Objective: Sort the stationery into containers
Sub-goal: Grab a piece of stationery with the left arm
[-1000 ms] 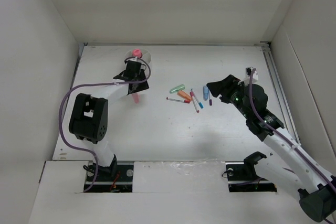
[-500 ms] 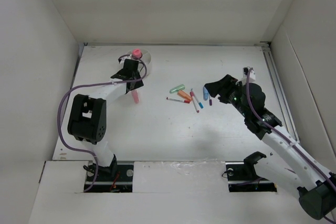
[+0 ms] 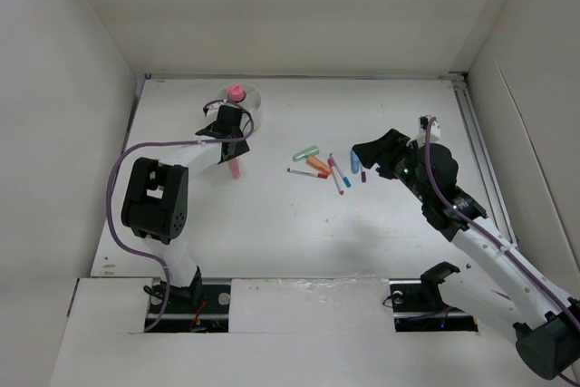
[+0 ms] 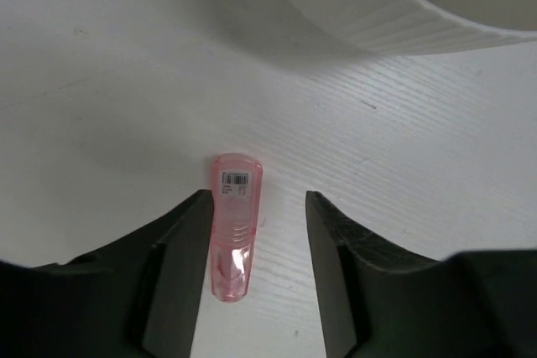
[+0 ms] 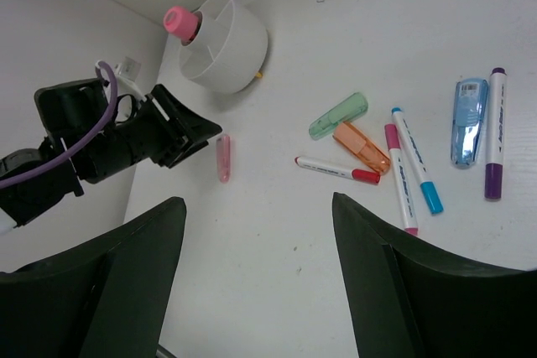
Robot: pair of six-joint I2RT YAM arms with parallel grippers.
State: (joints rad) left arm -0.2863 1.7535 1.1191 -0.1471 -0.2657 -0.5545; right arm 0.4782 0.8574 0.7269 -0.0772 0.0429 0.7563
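My left gripper (image 4: pixel 258 215) is spread astride the pink block (image 4: pixel 234 232), which lies flat at lower centre; the cup (image 4: pixel 394 14) is at upper right. Risk: the block sits off-centre against one finger, so closing may skew it.

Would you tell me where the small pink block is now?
Left wrist view: the pink block lies on the table between the left fingers, near the white cup.
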